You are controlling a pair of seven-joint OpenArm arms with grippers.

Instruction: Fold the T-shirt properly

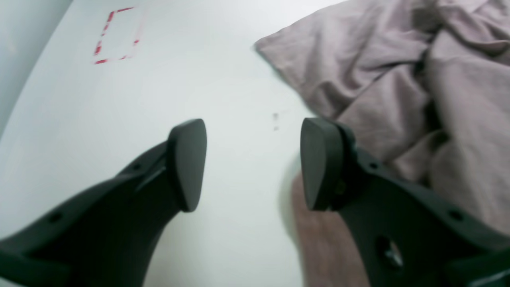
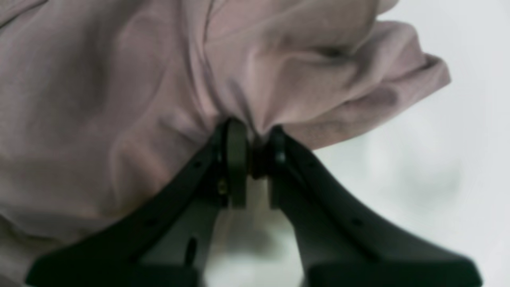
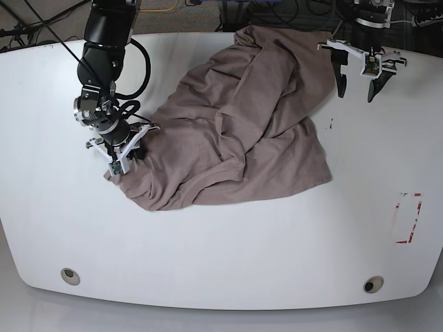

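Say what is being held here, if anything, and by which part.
The right gripper pinches the T-shirt by a gathered fold near one end; which part of the shirt that is cannot be told.
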